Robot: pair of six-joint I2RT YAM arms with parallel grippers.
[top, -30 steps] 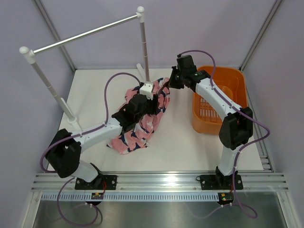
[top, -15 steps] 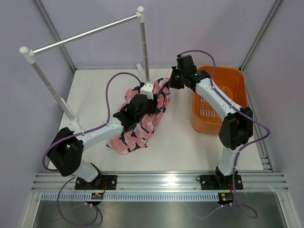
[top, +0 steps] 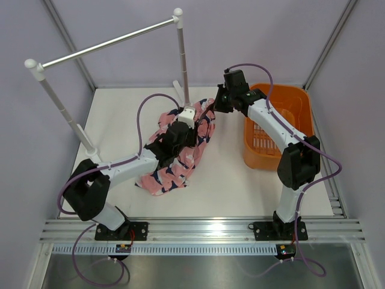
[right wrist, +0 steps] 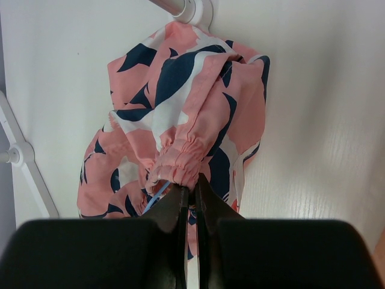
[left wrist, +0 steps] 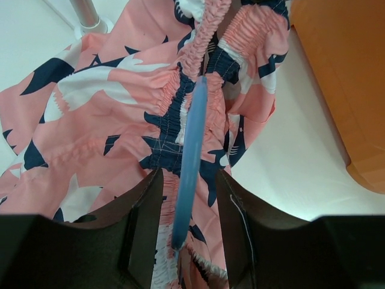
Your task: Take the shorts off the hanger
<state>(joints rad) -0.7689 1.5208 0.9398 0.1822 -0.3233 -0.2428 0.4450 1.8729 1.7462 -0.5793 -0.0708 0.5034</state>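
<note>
A: On the white desk, where are the shorts lying?
B: Heaped by the rail post, with the hanger lying along the waistband. The right end effector is clenching that waistband; the left end effector is straddling the hanger, released.

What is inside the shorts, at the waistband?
A light-blue bar of the hanger shows in the gathered waistband opening of the shorts. Its hook and other sides are covered by fabric.

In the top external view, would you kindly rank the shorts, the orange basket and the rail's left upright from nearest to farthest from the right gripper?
1. shorts, pinched by the right gripper, on its left.
2. orange basket, on its right.
3. rail's left upright, at the table's far left.
</note>
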